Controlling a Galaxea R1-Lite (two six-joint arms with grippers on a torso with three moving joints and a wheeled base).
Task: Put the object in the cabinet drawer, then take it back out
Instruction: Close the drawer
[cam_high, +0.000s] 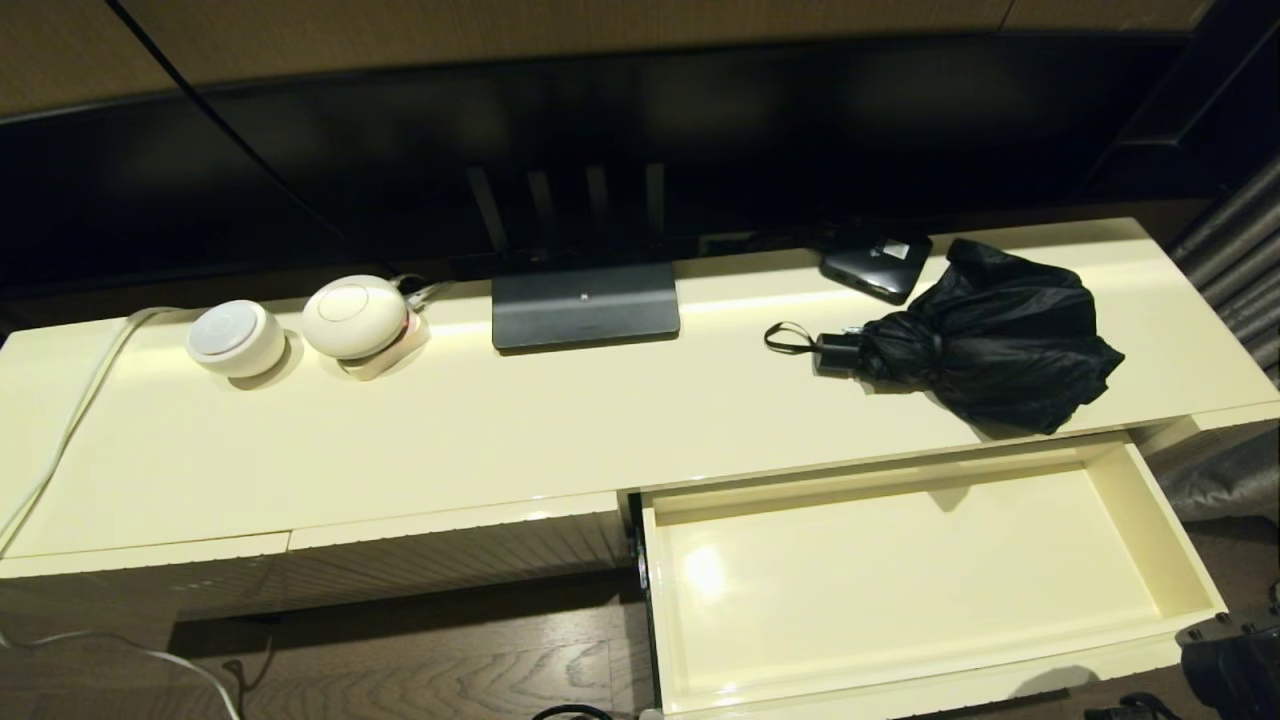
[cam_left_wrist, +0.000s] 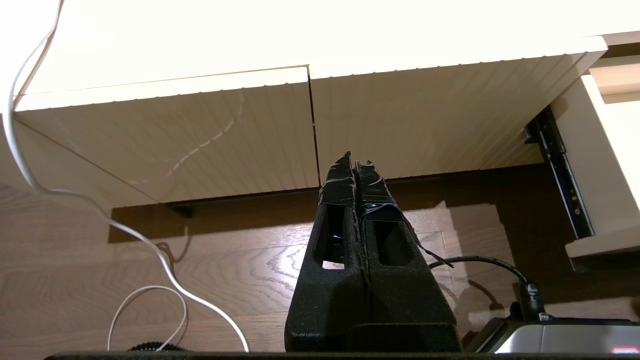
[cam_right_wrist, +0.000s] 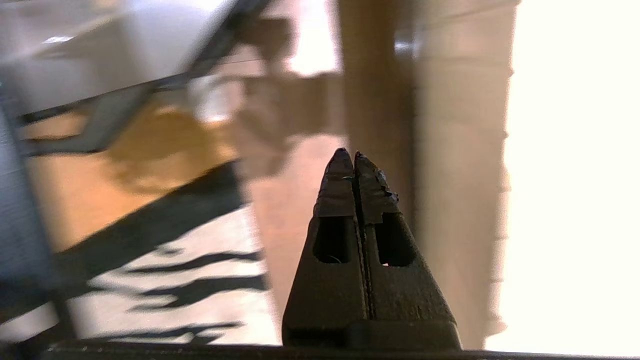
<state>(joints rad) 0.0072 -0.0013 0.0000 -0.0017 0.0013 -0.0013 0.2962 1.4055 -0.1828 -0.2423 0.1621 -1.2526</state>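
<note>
A: Where is the umbrella (cam_high: 985, 335) at this point?

B: On the cabinet top (cam_high: 450, 430), toward the robot's right, just behind the drawer (cam_high: 1140, 500), which stands pulled out with nothing in it. The small black box (cam_high: 877, 262) sits just beside the umbrella at the back, so the two must not be confused.

A: How will it handle?

B: Probably light, but awkward — the fabric is loose and baggy, so a pinch there would likely gather cloth and let the rest sag or slip. The short handle (cam_high: 836, 353) is the stiff part and looks the safer hold. The thin wrist loop (cam_high: 788, 338) lying beyond it seems too limp to rely on.

A: And the arms?

B: Neither is near it. The left gripper (cam_left_wrist: 355, 162) hangs low before the ribbed cabinet front (cam_left_wrist: 200, 145), above the wooden floor (cam_left_wrist: 225, 270), its fingers pressed together on nothing. The right gripper (cam_right_wrist: 354, 156) is also closed and empty; the head view catches only a dark part of that arm (cam_high: 1235, 655) by the drawer's outer corner — well below the umbrella.
</note>
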